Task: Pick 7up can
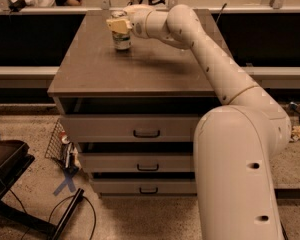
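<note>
The desk [140, 69] has a flat, matte brown top above three drawers [140, 129] with dark bar handles. I see the smooth, rounded cream arm [215, 59] reaching across to its far left area. The 7up can [123, 42] stands upright there. The hand [119, 25] reaches the can's upper part from the side. I cannot tell whether the hand is open or closed. The can is a small cylinder with a pale green and white label.

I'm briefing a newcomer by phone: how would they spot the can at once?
Find the brown drawer cabinet in the middle. On its top, near the far left corner, stands the can, with the gripper at its upper end. It is small, upright, pale green and white, unlike the cream gripper.
</note>
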Available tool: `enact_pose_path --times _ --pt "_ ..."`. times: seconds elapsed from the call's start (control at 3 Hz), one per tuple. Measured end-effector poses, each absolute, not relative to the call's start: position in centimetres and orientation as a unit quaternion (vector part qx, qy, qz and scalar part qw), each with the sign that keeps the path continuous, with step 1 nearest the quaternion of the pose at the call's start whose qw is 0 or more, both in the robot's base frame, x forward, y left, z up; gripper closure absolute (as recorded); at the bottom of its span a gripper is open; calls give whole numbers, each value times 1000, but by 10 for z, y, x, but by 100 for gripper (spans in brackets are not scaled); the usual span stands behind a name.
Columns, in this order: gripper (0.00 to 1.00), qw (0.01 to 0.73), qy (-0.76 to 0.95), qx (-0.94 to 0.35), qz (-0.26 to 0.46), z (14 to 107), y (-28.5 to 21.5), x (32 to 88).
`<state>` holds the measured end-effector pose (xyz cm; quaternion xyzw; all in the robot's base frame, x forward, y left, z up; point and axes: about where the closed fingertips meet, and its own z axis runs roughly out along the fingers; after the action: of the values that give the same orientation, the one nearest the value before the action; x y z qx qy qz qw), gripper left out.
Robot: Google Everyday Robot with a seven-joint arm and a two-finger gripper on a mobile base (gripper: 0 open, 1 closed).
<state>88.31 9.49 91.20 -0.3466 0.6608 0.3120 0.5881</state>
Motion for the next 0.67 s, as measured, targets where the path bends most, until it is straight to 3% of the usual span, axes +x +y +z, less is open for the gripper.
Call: enact_pose_path --times 0.67 --pt "100 623 608 -402 285 1015 54 814"
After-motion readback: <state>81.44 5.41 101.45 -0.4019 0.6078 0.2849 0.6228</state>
